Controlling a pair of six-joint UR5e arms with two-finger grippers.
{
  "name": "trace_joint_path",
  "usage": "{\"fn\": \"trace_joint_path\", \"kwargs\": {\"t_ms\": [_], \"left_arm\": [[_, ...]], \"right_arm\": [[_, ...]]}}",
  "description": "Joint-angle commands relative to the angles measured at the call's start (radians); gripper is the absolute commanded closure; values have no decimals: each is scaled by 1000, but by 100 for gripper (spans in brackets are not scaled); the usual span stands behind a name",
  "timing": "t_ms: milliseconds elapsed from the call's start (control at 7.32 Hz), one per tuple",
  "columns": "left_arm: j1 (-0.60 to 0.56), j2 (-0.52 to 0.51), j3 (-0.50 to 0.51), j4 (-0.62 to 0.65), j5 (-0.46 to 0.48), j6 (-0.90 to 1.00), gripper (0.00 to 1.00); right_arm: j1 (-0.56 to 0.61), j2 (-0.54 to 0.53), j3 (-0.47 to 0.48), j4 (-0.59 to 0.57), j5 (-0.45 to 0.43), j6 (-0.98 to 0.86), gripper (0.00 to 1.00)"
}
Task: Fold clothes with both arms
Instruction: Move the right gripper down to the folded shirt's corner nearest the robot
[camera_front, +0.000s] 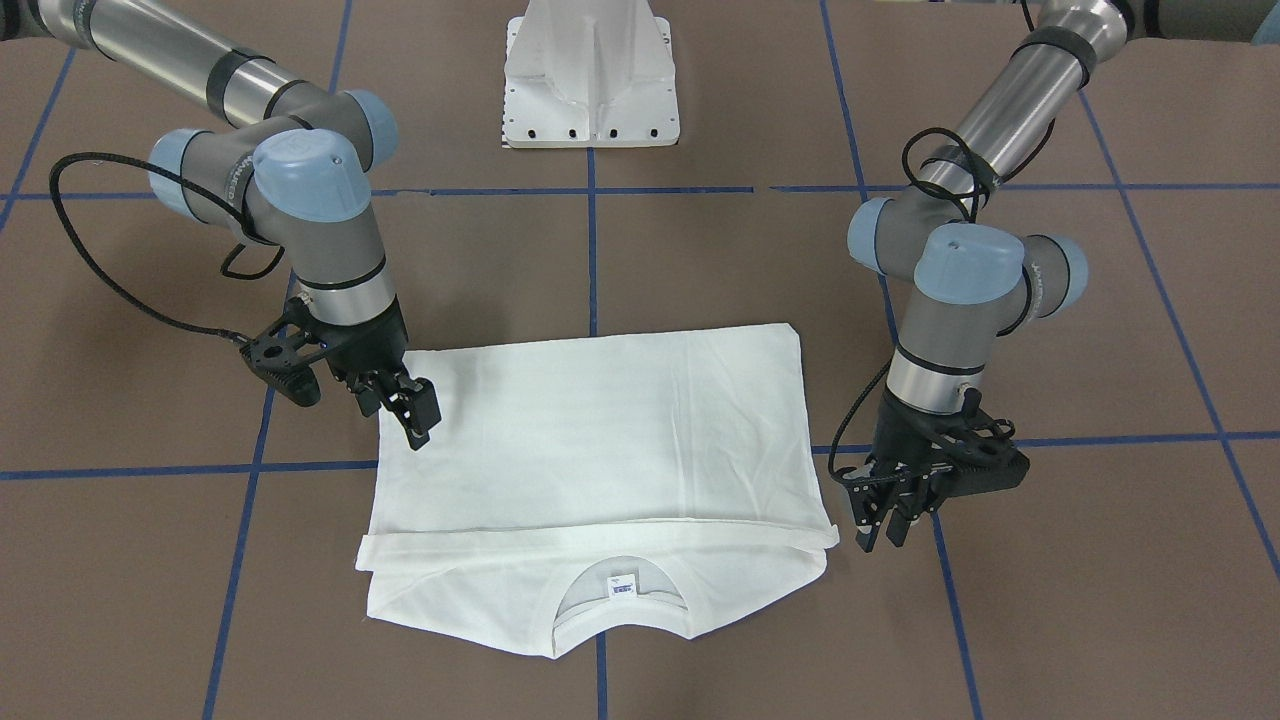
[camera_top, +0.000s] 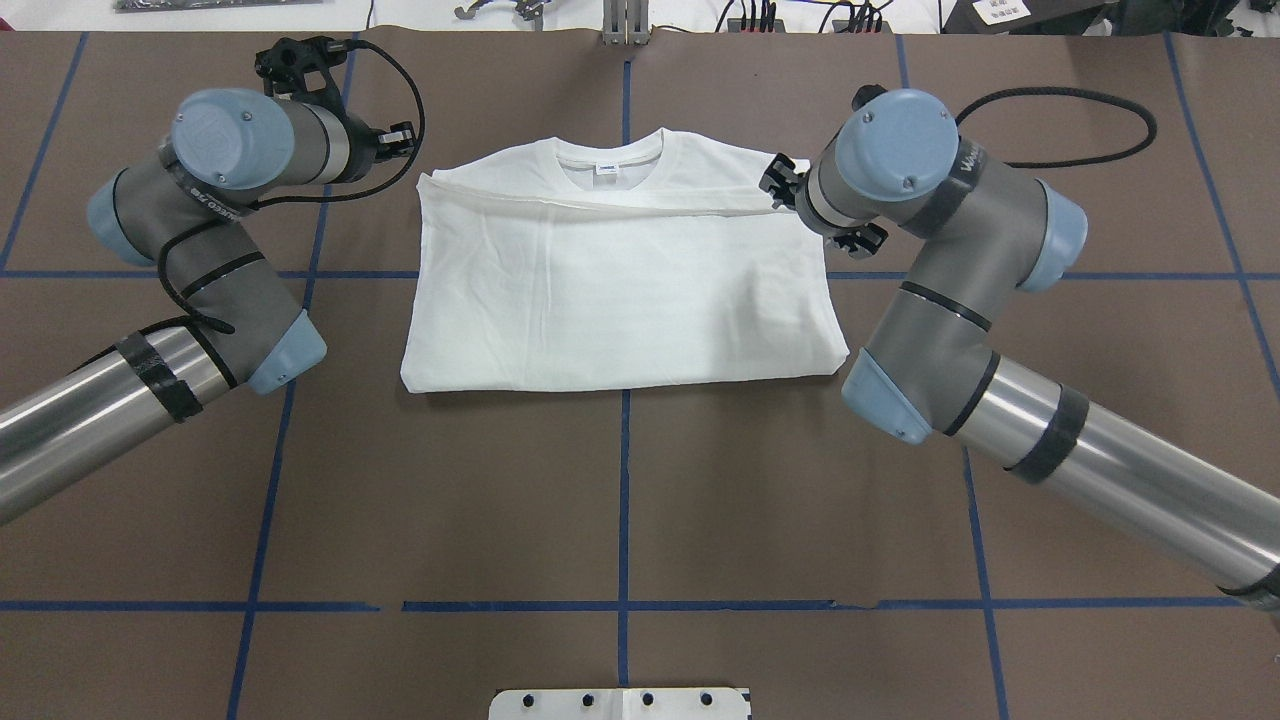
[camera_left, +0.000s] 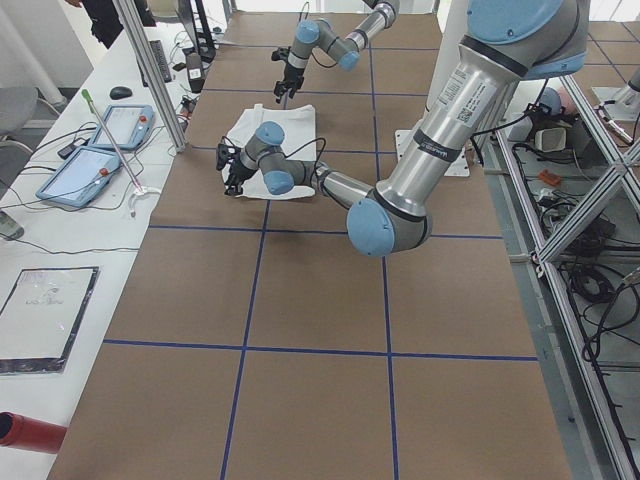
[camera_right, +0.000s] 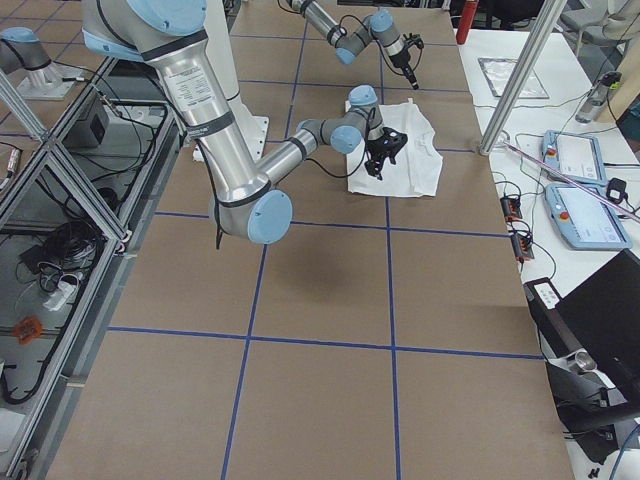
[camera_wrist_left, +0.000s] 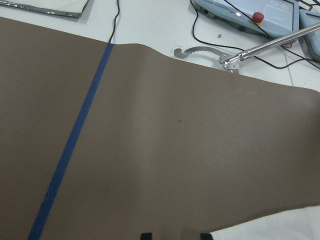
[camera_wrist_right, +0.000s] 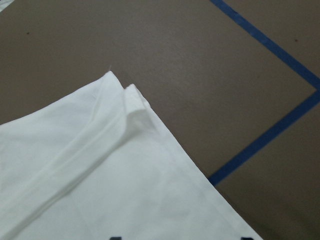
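Observation:
The white shirt (camera_front: 600, 430) lies flat on the brown table, its lower half folded up toward the collar (camera_front: 622, 590), whose small label faces up. The same shirt (camera_top: 620, 290) is in the middle of the overhead view. My left gripper (camera_front: 882, 532) hangs just beside the shirt's folded corner, over bare table. Its wrist view has two parted fingertips (camera_wrist_left: 145, 235) with nothing between them, so it is open. My right gripper (camera_front: 413, 425) hovers over the opposite side edge of the shirt (camera_wrist_right: 100, 170), open and empty.
The white pedestal base (camera_front: 592, 85) stands behind the shirt between the arms. Blue tape lines (camera_top: 624, 500) cross the table. A side bench along the far edge holds tablets (camera_left: 100, 135), cables and a metal rod (camera_wrist_left: 270, 45).

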Motion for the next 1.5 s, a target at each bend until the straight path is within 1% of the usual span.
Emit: {"fn": "trace_joint_path", "kwargs": {"t_ms": [0,273,410,546,683,956,1093,1229,1366], "left_arm": [[-3,1,-2,7,1,0,57],[-12,4,-4,10,5,0,57],[-12,4,-4,12,6,0,57],[-13,4,-4,12,6,2,57],[-13,6,-4,12,8,2,57],[-13,18,-4,12,8,2,57],[-13,17,-4,12,6,3,57],[-13,14,-10,12,0,3,57],[-13,20,-57,16,-5,3,58]], "right_arm": [[-86,-105,88,2,-54,141,13],[-132,-119,79,1,-84,163,14],[-134,-119,77,1,-84,163,17],[-134,-115,80,1,-86,165,48],[-132,-115,79,1,-84,157,99],[-118,-109,77,-1,-81,152,100],[-112,-113,92,-1,-72,151,100],[-112,-135,140,-4,-72,152,100],[-123,-220,245,-7,-60,154,100]]}}
